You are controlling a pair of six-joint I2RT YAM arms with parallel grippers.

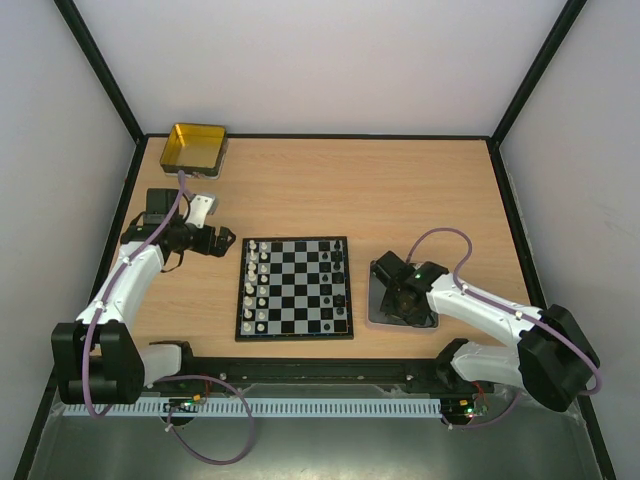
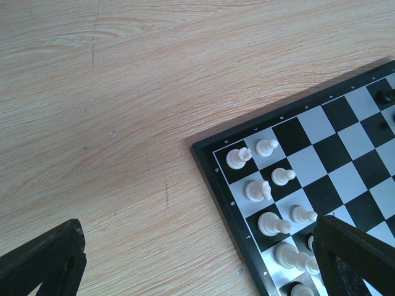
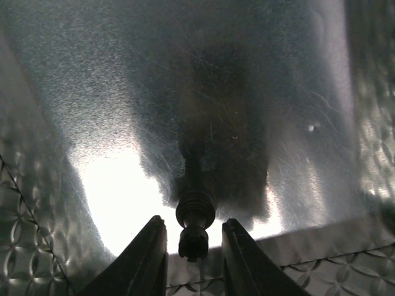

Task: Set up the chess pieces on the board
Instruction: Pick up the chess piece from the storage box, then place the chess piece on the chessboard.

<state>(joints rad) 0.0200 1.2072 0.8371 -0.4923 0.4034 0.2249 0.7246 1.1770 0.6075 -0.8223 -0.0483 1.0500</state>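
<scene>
That dark piece down in the grey tray is a tiny thing, a turned peg with a ringed collar and a notched crown. I'd guess it is light, hard and slick, quick to tip or squirt sideways. The hold belongs on the narrow stem by the collar, fingers square to it.

The right gripper works over that tray, just right of the board, with its fingers drawn in close on either side of the piece. Whether they are actually pinching it or only bracketing it, I cannot tell.

The left gripper is spread wide with nothing in it, hanging over the surface at the board's left corner. White pieces stand in two files along the board's left side. Black pieces sit in two files along its right side.
</scene>
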